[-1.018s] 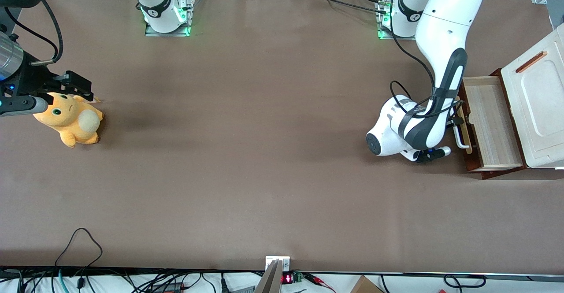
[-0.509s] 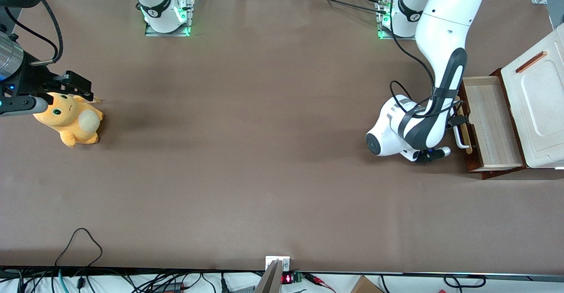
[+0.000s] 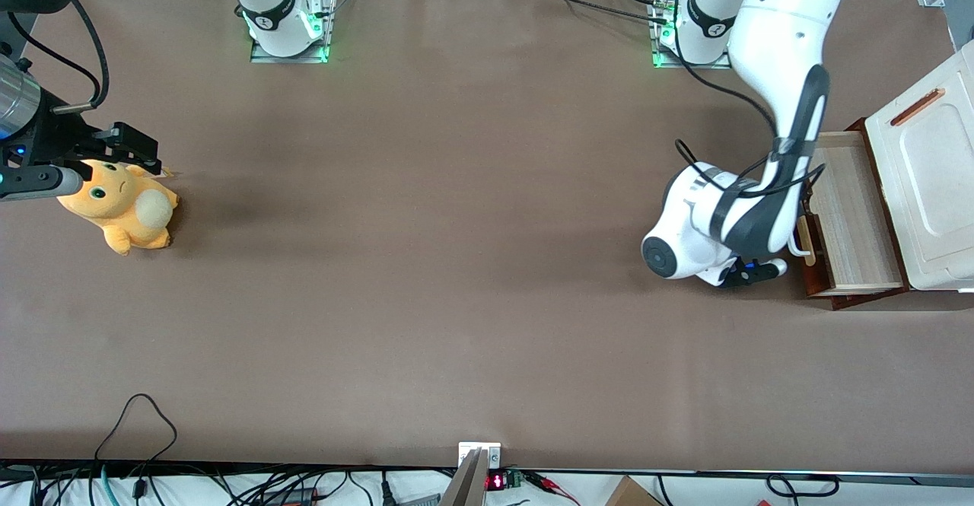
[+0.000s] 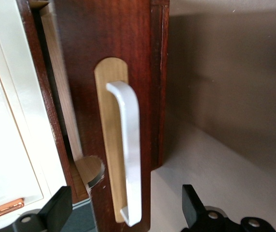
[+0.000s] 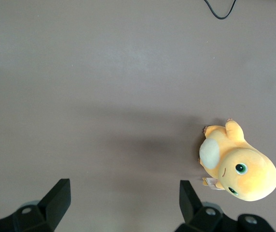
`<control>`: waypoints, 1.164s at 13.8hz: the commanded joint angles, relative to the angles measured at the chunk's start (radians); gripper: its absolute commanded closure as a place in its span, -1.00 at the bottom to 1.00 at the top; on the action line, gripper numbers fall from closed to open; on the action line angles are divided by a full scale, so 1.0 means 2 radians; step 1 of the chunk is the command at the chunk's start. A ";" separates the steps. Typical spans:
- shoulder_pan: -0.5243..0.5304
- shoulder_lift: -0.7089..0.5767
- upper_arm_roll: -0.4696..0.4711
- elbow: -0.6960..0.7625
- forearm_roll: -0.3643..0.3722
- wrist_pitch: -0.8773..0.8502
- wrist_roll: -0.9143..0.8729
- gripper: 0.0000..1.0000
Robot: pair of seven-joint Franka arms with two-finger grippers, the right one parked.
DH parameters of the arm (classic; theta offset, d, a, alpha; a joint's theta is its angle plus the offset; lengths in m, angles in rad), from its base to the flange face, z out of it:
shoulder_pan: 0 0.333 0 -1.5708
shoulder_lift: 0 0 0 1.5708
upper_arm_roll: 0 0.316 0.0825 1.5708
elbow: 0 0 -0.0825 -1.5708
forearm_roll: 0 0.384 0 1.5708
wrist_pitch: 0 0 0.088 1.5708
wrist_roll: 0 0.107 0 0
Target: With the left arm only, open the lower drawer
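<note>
The lower drawer stands pulled out of the white cabinet, its pale wood tray showing. Its dark red-brown front carries a pale wooden strip and a white loop handle. The left arm reaches down in front of the drawer, and its wrist covers most of the handle in the front view. My gripper is open, one black finger on each side of the handle's end, with wide gaps and neither touching it. In the front view the gripper is partly visible below the wrist.
The white cabinet with an orange-brown slot stands at the working arm's end of the brown table. An orange plush toy lies toward the parked arm's end. Cables run along the table edge nearest the front camera.
The left arm's forearm and wrist have shifted a little toward the drawer and nearer the front camera. The drawer stands as far out as before.
</note>
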 commanded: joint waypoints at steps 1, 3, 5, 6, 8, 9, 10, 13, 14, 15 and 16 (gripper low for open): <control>0.003 -0.032 0.016 0.018 -0.048 -0.003 0.043 -1.00; 0.003 -0.049 0.045 0.037 -0.075 -0.003 0.124 -1.00; 0.003 -0.062 0.062 0.055 -0.087 -0.004 0.209 -1.00; 0.003 -0.072 0.068 0.055 -0.087 -0.005 0.243 -1.00; 0.004 -0.093 0.083 0.063 -0.110 -0.006 0.296 -1.00; 0.006 -0.103 0.091 0.069 -0.135 -0.006 0.306 -1.00; 0.012 -0.114 0.099 0.076 -0.164 -0.006 0.308 -1.00; 0.034 -0.125 0.121 0.124 -0.275 -0.006 0.308 -1.00; 0.039 -0.134 0.128 0.126 -0.298 -0.005 0.308 -1.00; 0.045 -0.148 0.131 0.126 -0.318 -0.003 0.309 -1.00; 0.058 -0.166 0.131 0.126 -0.344 -0.001 0.310 -1.00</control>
